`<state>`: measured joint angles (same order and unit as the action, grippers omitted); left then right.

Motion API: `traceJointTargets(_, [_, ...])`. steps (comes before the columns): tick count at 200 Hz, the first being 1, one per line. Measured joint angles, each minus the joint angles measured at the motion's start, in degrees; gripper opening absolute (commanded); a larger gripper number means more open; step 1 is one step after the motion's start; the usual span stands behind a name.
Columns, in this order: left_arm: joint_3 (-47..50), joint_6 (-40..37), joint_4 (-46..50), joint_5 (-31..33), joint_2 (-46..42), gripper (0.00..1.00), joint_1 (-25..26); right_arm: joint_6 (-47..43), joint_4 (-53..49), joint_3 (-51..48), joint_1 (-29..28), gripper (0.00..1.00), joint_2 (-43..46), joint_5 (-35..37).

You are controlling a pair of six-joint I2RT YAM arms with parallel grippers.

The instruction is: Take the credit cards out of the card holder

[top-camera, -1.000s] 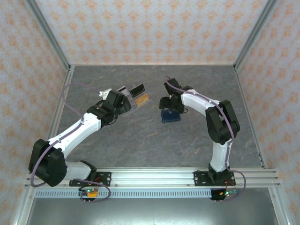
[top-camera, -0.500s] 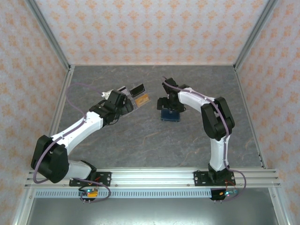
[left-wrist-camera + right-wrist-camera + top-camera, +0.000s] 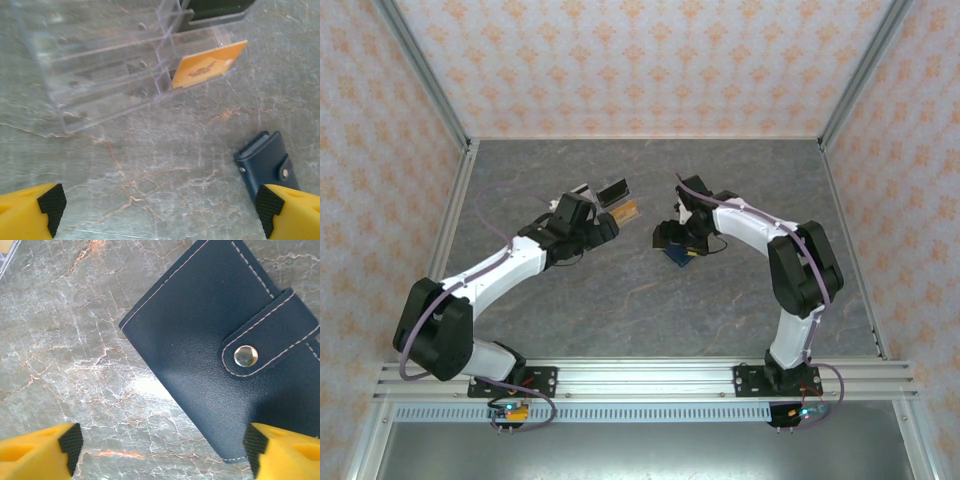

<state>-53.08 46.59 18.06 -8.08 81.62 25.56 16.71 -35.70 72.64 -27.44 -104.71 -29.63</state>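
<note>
1. The left gripper (image 3: 160,212) hangs over the table (image 3: 150,150) with its jaws spread wide and nothing between them. It faces the clear acrylic tiered stand (image 3: 100,60).
2. An orange credit card (image 3: 210,65) leans in the stand's front tier, already outside the wallet, and its right corner pokes past the acrylic wall.
3. The card holder (image 3: 200,340) lies flat on the table, to the right of the stand and apart from it. In the left wrist view it sits off by that gripper's right finger.
4. The right gripper (image 3: 162,445) is the nearer one. It hovers directly above the card holder with its jaws wide apart, gripping nothing.
5. In the right wrist view the holder's long axis runs diagonally, from upper left down to lower right. One corner points at the gap between the fingers.
6. The closing tab (image 3: 272,332) wraps over the right-hand edge, and its snap (image 3: 246,356) looks fastened. I judge the next move must free that tab first.
7. Whether any cards remain inside cannot be told, since the holder is folded shut.
8. Bare table surrounds the holder on every side, so there is room to approach. The stand to the left is the only nearby obstacle.
</note>
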Motion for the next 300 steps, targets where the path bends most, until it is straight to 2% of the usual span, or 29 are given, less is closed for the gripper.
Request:
traceJointTargets(18, [0.00, 0.59, -2.58, -2.97, 1.92, 0.93, 1.16, 0.13, 0.50, -0.55, 0.96, 0.76, 0.26, 1.44])
traceJointTargets(54, [-0.02, 2.95, -7.78, -7.58, 7.06, 0.85, 3.85, 0.66, 0.83, -0.74, 3.26, 0.64, 0.94, 9.38])
traceJointTargets(73, [-0.13, 4.13, -10.27, -9.14, 10.12, 0.84, 4.96, 0.74, 0.83, -0.52, 3.93, 0.61, 0.44, 11.69])
traceJointTargets(121, [-2.43, 6.67, -14.12, -12.35, 16.37, 0.71, 6.54, -0.02, 0.85, 0.68, 4.13, 0.49, -3.13, 11.58])
traceJointTargets(160, [-3.43, 8.35, -17.57, -14.75, 19.39, 0.60, 6.71, -0.57, 0.87, 1.18, 4.13, 0.39, -3.80, 8.55])
traceJointTargets(201, [-4.70, 9.44, -19.45, -16.98, 22.12, 0.51, 6.71, -0.50, 1.62, 0.85, 4.13, 0.37, -4.42, 2.84])
traceJointTargets(226, [-6.10, 9.57, -20.09, -18.25, 24.13, 0.42, 6.71, -0.50, 1.97, 0.79, 4.15, 0.35, -4.76, 1.25])
traceJointTargets(300, [-9.86, 9.33, -20.28, -21.40, 29.05, 0.38, 6.71, -0.96, 2.14, 0.81, 4.15, 0.34, -5.18, 0.61])
